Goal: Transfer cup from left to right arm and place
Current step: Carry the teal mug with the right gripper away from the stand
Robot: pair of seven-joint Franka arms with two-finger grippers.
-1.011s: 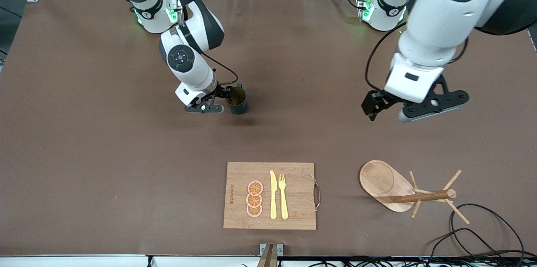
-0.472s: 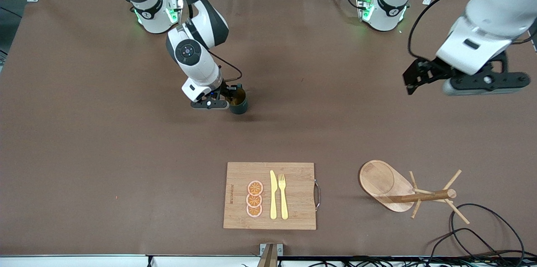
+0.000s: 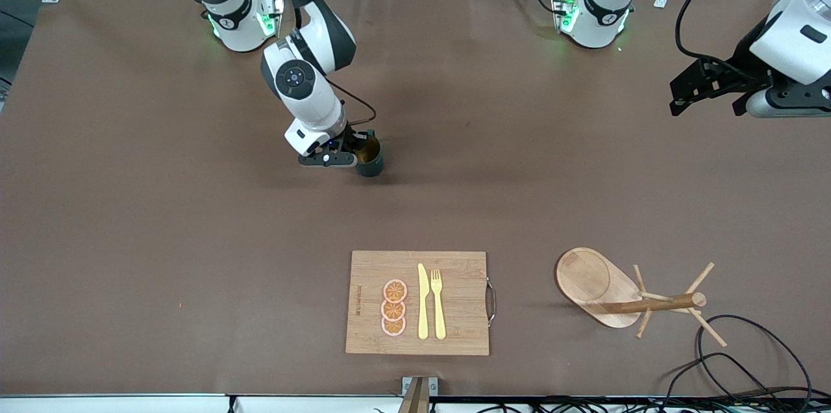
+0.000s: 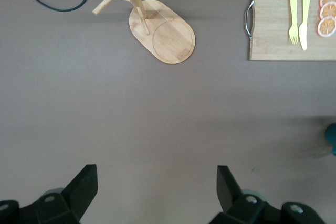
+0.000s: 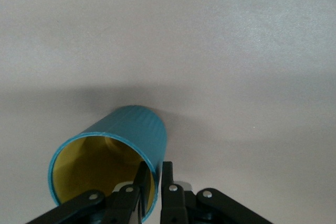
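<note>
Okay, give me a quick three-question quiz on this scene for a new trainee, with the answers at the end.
1. True or false: the right gripper is shut on the wall of the cup, one finger inside and one outside.
2. Which gripper is open over bare table toward the left arm's end? A) left gripper B) right gripper
3. What lies on the cutting board beside the orange slices?

Key
1. True.
2. A.
3. A yellow knife and a yellow fork.
</note>
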